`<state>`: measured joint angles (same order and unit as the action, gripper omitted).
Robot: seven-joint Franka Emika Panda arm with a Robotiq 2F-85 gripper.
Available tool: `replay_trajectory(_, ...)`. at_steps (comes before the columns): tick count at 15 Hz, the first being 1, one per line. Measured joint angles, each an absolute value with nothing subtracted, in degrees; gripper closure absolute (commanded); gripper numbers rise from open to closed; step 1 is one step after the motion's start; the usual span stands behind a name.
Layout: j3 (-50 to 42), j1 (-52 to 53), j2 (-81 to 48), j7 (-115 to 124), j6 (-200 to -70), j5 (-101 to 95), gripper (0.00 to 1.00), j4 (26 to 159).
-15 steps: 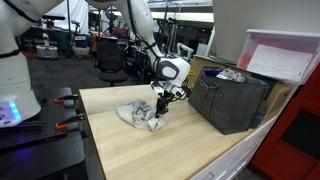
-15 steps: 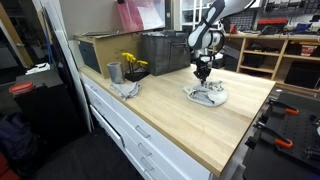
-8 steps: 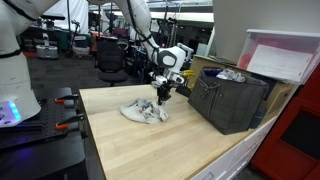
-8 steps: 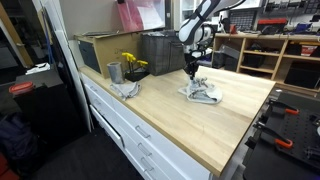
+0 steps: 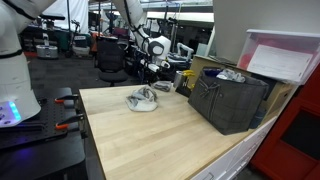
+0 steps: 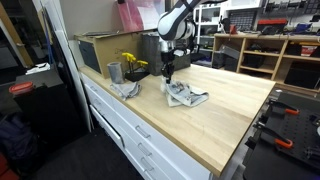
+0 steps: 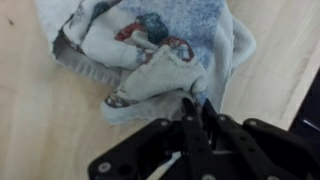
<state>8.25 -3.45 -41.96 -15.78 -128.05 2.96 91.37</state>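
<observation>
My gripper point(image 5: 152, 80) point(image 6: 168, 73) is shut on a crumpled white cloth with blue and red print point(image 5: 142, 99) point(image 6: 185, 95). It pinches a fold of the cloth and the rest trails on the light wooden table point(image 5: 150, 135) point(image 6: 210, 125). In the wrist view the black fingers point(image 7: 195, 108) are closed together on the cloth's edge point(image 7: 150, 55), which spreads out above them on the wood.
A dark mesh bin point(image 5: 232, 98) point(image 6: 165, 50) holding laundry stands at the table's far side. A grey cup point(image 6: 114, 72), yellow flowers point(image 6: 131, 62) and another crumpled cloth point(image 6: 125, 89) sit near the table's end. A white box point(image 5: 283, 55) stands behind the bin.
My gripper has dragged the cloth across the table, away from the middle and towards the edge near the bin's end. It closed on the cloth just before.
</observation>
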Motion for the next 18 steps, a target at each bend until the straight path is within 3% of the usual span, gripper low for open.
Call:
replay_trajectory(2,10.8,-2.7,-41.6,-18.4,-127.9,3.5,0.57,91.4)
replay_trajectory(10,6.9,-2.1,-40.2,-18.2,-126.8,3.4,0.0,92.7)
replay_trajectory(18,2.2,-4.9,-38.4,-16.2,-127.1,3.2,0.0,100.6)
